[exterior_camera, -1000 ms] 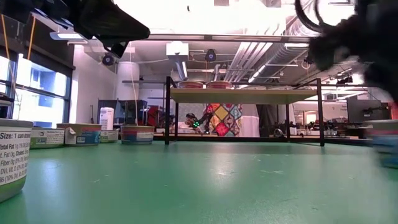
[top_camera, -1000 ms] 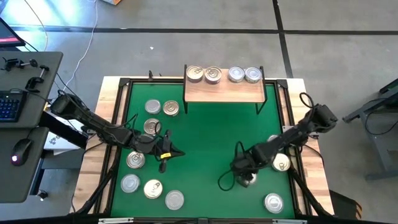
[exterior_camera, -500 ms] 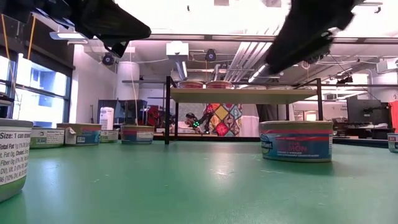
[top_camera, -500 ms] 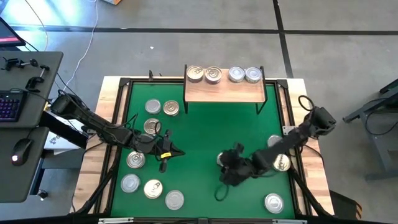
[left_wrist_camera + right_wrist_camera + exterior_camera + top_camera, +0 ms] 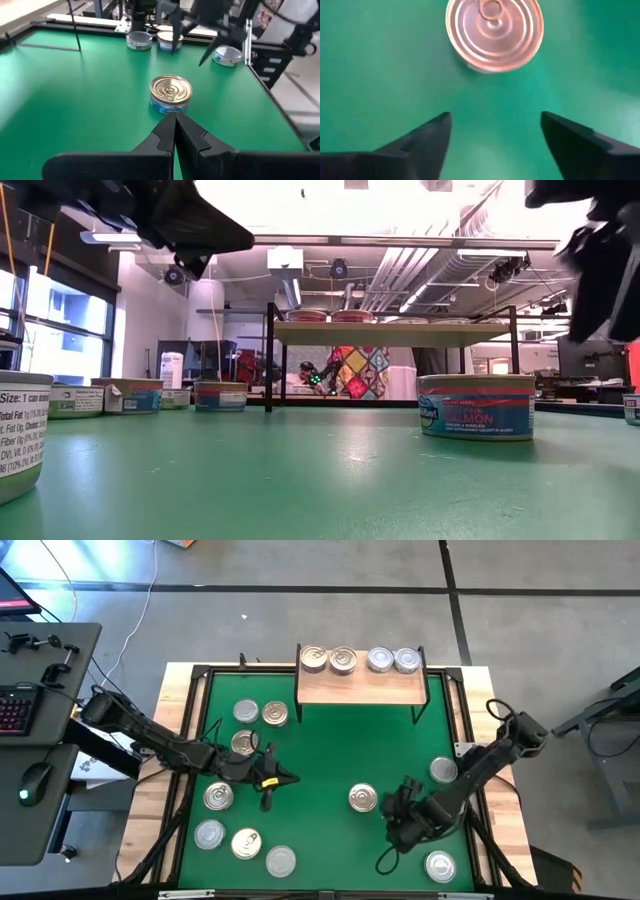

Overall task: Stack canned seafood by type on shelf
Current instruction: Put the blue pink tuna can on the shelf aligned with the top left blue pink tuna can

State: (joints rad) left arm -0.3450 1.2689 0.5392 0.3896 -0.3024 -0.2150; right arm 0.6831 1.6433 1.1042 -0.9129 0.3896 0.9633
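Since release, the gold-lidded tin (image 5: 363, 798) is left on the mat just ahead of the withdrawn, wide-open, empty right gripper (image 5: 408, 823); four tins are noted on the shelf (image 5: 360, 686), many remaining unstacked.

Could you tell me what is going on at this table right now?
Two robot arms are sorting tins onto a small shelf, which already holds four at its back edge: two gold-lidded and two silver-lidded. The right gripper is open and empty, just beside a gold-lidded tin standing alone mid-mat. The left gripper is shut and holds nothing, hovering near the tins at the mat's left. Other tins lie loose on the green mat.
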